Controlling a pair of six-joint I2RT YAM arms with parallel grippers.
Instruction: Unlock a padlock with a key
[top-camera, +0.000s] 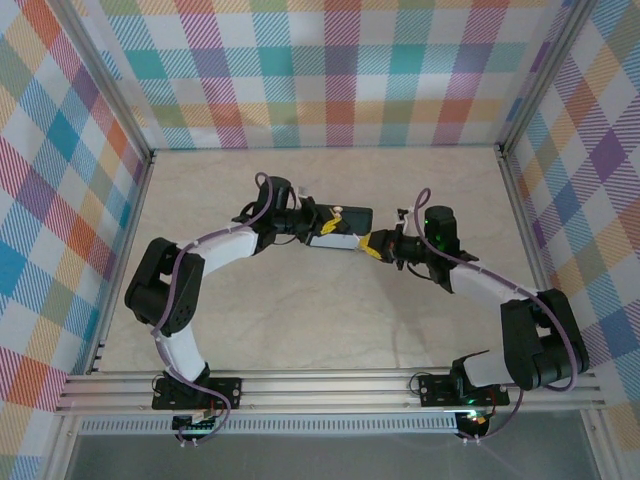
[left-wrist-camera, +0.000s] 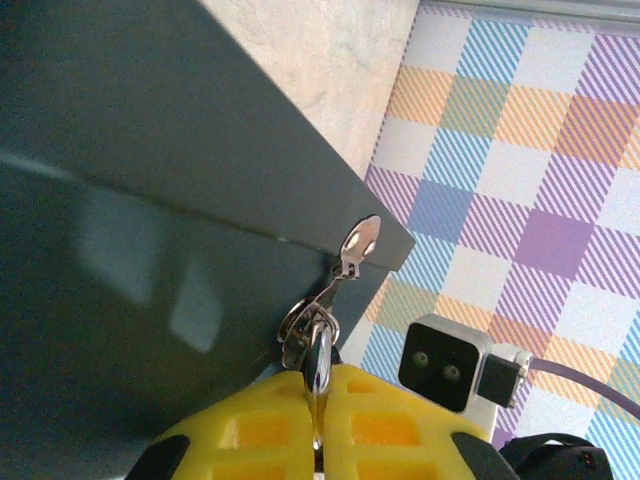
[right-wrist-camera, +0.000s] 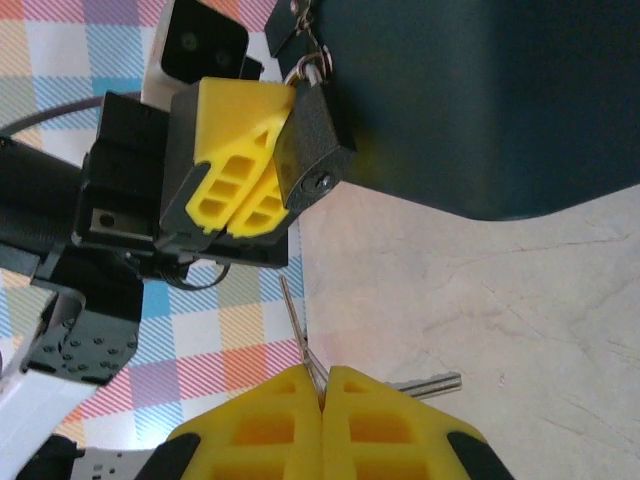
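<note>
Seen from above, the left arm (top-camera: 165, 290) rises from its base at 7 o'clock, elbows out toward 9 o'clock, and sends its forearm in toward the centre. The right arm (top-camera: 530, 345) mirrors it, with its elbow at 4 o'clock and its forearm angling toward 10 o'clock. The two wrists face each other, close together. The left gripper (left-wrist-camera: 318, 378) has its yellow fingers (left-wrist-camera: 250, 430) pressed together. The right gripper (right-wrist-camera: 322, 378) has its fingers (right-wrist-camera: 265, 435) closed on a key (right-wrist-camera: 428, 382).
</note>
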